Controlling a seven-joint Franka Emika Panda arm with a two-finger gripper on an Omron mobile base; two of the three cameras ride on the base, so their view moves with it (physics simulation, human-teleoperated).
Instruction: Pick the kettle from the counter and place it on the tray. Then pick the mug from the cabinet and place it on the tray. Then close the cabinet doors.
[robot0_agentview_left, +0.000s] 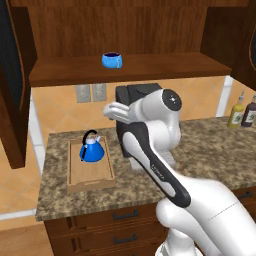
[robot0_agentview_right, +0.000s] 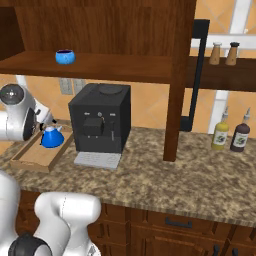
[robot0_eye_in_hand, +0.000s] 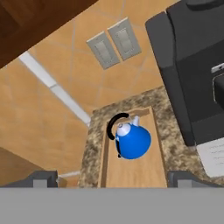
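Note:
The blue kettle (robot0_agentview_left: 91, 149) (robot0_agentview_right: 51, 137) (robot0_eye_in_hand: 132, 141) stands upright at the far end of the light-wood tray (robot0_agentview_left: 75, 176) (robot0_agentview_right: 29, 159) (robot0_eye_in_hand: 135, 175), which lies on the granite counter (robot0_agentview_left: 215, 150) (robot0_agentview_right: 175, 175). My gripper (robot0_eye_in_hand: 113, 178) hovers above the tray, open and holding nothing, its fingertips (robot0_eye_in_hand: 43, 178) wide apart and the kettle below and ahead of it. The blue mug (robot0_agentview_left: 112, 60) (robot0_agentview_right: 65, 56) sits on the shelf of the cabinet (robot0_agentview_left: 130, 67) (robot0_agentview_right: 100, 30). Both cabinet doors (robot0_agentview_left: 12, 75) (robot0_agentview_right: 200, 75) are swung open.
A black coffee machine (robot0_agentview_right: 100, 117) (robot0_eye_in_hand: 192, 65) stands right beside the tray. Two bottles (robot0_agentview_left: 236, 112) (robot0_agentview_right: 220, 132) stand at the right end of the counter. Wall outlets (robot0_agentview_left: 91, 92) (robot0_eye_in_hand: 113, 46) are behind the tray. Drawers (robot0_agentview_left: 125, 215) run under the counter.

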